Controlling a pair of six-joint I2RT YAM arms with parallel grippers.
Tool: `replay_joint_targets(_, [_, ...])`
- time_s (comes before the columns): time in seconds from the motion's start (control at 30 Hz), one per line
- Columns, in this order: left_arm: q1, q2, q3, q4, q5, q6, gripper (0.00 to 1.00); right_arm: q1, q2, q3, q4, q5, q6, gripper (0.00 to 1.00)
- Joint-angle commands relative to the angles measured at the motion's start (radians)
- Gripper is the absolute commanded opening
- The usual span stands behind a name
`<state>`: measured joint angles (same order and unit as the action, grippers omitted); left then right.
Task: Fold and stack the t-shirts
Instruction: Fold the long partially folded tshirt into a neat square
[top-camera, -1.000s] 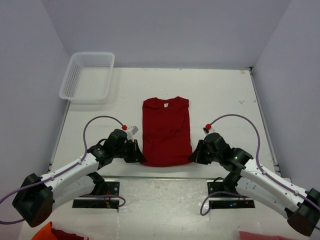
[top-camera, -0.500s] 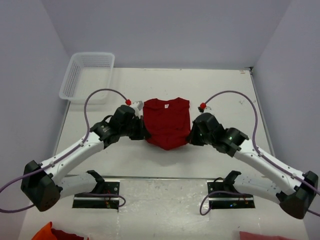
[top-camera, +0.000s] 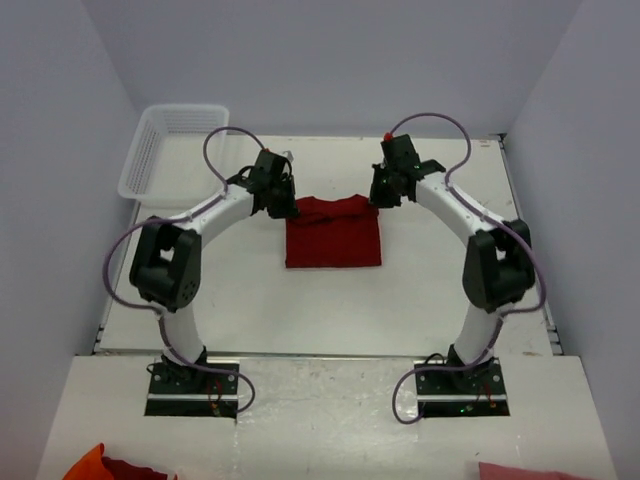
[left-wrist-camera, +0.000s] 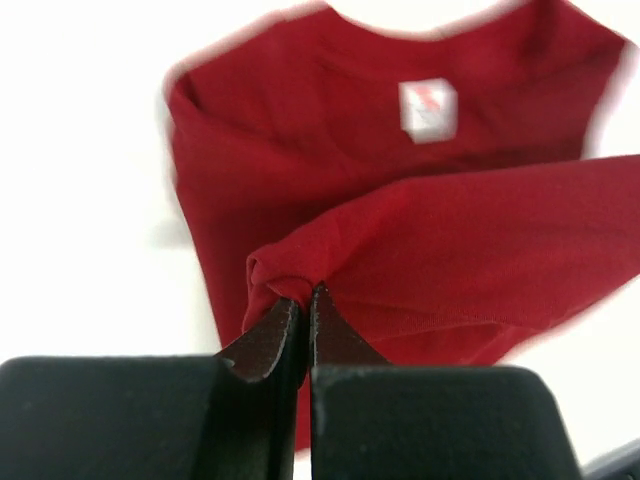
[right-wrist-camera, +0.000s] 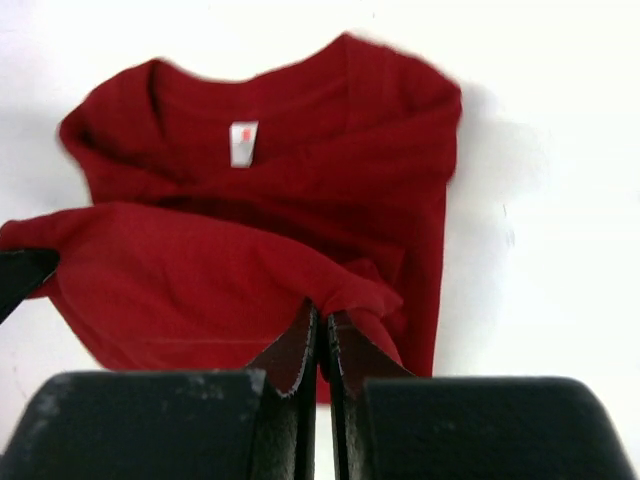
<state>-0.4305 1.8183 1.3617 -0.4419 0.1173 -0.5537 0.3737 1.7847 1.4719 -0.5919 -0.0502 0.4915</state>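
The dark red t-shirt lies at the table's middle, its bottom half doubled over toward the collar. My left gripper is shut on the hem's left corner above the shirt's top left. My right gripper is shut on the hem's right corner above the top right. Both wrist views show the raised hem stretched over the lower layer, with the white neck label showing near the collar; it also shows in the right wrist view.
A white plastic mesh basket stands at the back left. Orange-red cloth and pink cloth lie at the near edge, below the arm bases.
Both grippers have carried the shirt's bottom hem from the near edge up toward the collar, folding the shirt in half. Both arms are now stretched far back.
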Motion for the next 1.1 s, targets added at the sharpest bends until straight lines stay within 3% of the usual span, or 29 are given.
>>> replay_joint_targets(0.0, [0.064, 0.183, 0.175, 0.043, -0.005, 0.073, 0.0, -0.051, 0.244, 0.18, 0.003, -0.121, -0.099, 0.0])
replay_joint_targets(0.07, [0.078, 0.266, 0.224, 0.099, -0.001, 0.116, 0.04, -0.08, 0.342, 0.337, -0.048, -0.113, -0.145, 0.03])
replay_joint_targets(0.13, [0.091, 0.272, 0.218, 0.248, -0.031, 0.147, 0.17, -0.096, 0.405, 0.401, -0.014, -0.094, -0.172, 0.21])
replay_joint_targets(0.2, [0.104, 0.26, 0.206, 0.33, -0.066, 0.17, 0.3, -0.122, 0.412, 0.459, -0.002, -0.123, -0.182, 0.29])
replay_joint_targets(0.23, [0.102, 0.253, 0.2, 0.406, -0.088, 0.219, 0.39, -0.13, 0.404, 0.475, 0.013, -0.125, -0.189, 0.38])
replay_joint_targets(0.27, [0.102, 0.24, 0.2, 0.423, -0.093, 0.236, 0.59, -0.137, 0.406, 0.508, 0.017, -0.12, -0.206, 0.7])
replay_joint_targets(0.3, [0.104, 0.225, 0.203, 0.486, -0.106, 0.26, 0.67, -0.145, 0.432, 0.586, -0.026, -0.105, -0.237, 0.76])
replay_joint_targets(0.37, [0.101, 0.193, 0.209, 0.499, -0.091, 0.294, 0.86, -0.154, 0.423, 0.603, -0.046, -0.077, -0.254, 0.78])
replay_joint_targets(0.4, [0.096, 0.167, 0.188, 0.509, -0.096, 0.299, 0.87, -0.157, 0.409, 0.596, -0.049, -0.079, -0.258, 0.79])
replay_joint_targets(0.43, [0.093, 0.139, 0.166, 0.546, -0.102, 0.304, 1.0, -0.16, 0.386, 0.576, -0.031, -0.062, -0.261, 0.79])
replay_joint_targets(0.47, [0.093, 0.087, 0.151, 0.548, -0.111, 0.298, 1.0, -0.16, 0.334, 0.52, -0.016, -0.06, -0.26, 0.86])
replay_joint_targets(0.53, [0.09, 0.043, 0.14, 0.514, -0.101, 0.272, 1.0, -0.154, 0.299, 0.461, -0.011, -0.068, -0.257, 0.88])
replay_joint_targets(0.6, [0.09, 0.044, 0.161, 0.47, -0.024, 0.23, 1.0, -0.153, 0.256, 0.424, -0.022, -0.089, -0.235, 0.88])
replay_joint_targets(0.67, [0.085, 0.071, 0.174, 0.379, 0.069, 0.195, 0.68, -0.148, 0.239, 0.387, -0.043, -0.108, -0.214, 0.81])
replay_joint_targets(0.7, [0.085, 0.082, 0.163, 0.368, 0.112, 0.145, 0.4, -0.15, 0.237, 0.368, -0.043, -0.143, -0.191, 0.36])
replay_joint_targets(0.73, [0.085, 0.102, 0.145, 0.385, 0.148, 0.117, 0.0, -0.148, 0.237, 0.345, -0.045, -0.175, -0.18, 0.0])
replay_joint_targets(0.9, [0.079, 0.234, 0.031, 0.63, 0.555, -0.035, 0.0, -0.145, 0.326, 0.344, -0.031, -0.512, -0.094, 0.0])
replay_joint_targets(0.97, [0.066, 0.297, 0.043, 0.652, 0.578, -0.048, 0.0, -0.14, 0.352, 0.355, -0.02, -0.6, -0.079, 0.0])
replay_joint_targets(1.07, [0.052, 0.328, 0.045, 0.649, 0.564, -0.051, 0.0, -0.127, 0.423, 0.427, -0.094, -0.547, -0.091, 0.0])
